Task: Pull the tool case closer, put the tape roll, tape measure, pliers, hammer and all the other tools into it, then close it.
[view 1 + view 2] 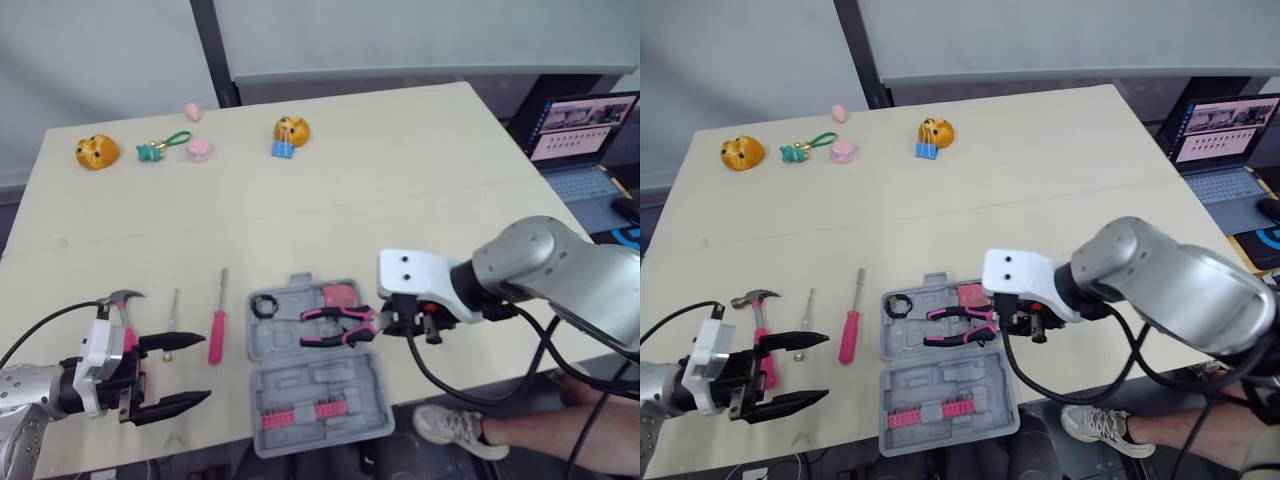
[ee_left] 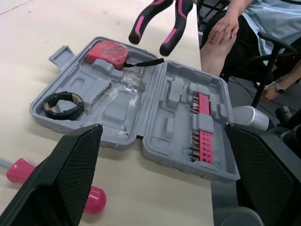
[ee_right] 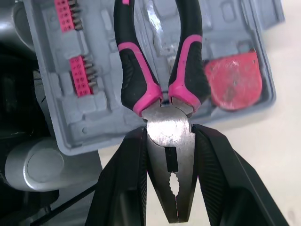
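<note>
1 grasp | right claw (image 3: 168, 136): pliers (image 1: 338, 326) over tool case (image 1: 310, 385) | left claw (image 1: 205, 367): raised, agape

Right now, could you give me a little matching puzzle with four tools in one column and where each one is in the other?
Tools:
1. pliers
2. tape roll
3. tape measure
4. hammer

Places:
A. on the table, outside the tool case
B. gripped in the right hand
C. in the case, right end
D. in the case, left end

Pairs: 1-B, 2-D, 3-C, 4-A
</note>
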